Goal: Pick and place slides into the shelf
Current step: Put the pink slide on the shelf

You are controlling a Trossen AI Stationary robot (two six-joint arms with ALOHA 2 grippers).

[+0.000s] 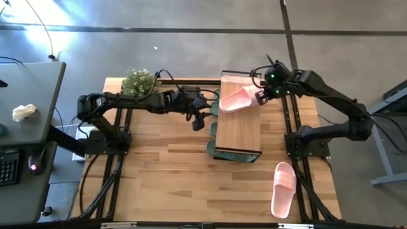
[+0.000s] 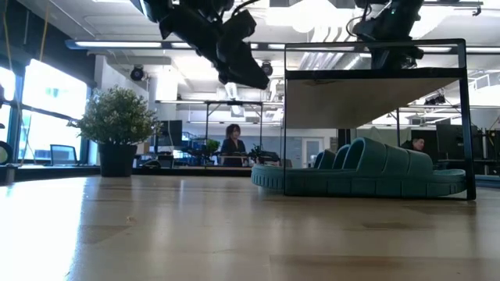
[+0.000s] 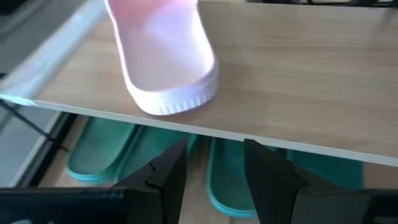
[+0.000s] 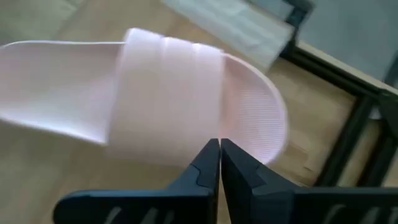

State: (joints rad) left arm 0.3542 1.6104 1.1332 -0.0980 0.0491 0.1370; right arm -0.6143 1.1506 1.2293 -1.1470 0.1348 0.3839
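Note:
The shelf [image 1: 240, 130] stands mid-table. A pale pink slide [image 1: 236, 100] lies sole-down across the far end of its top, its heel [image 3: 171, 99] at the shelf's left edge. Green slides [image 2: 367, 168] lie on the table under the shelf. A second pink slide [image 1: 283, 189] lies sole-down on the table at the near right. My left gripper [image 3: 214, 149] is open, in the air left of the shelf, pointing at its left edge. My right gripper [image 4: 220, 155] is shut on nothing over the first pink slide's strap [image 4: 186, 93], near its toe end.
A potted plant [image 1: 138, 81] stands at the far left of the table. The arms' dark frames [image 1: 108, 137] run along both sides. A desk [image 1: 32, 95] stands left of the table. Bare tabletop [image 1: 165, 178] lies near and left of the shelf.

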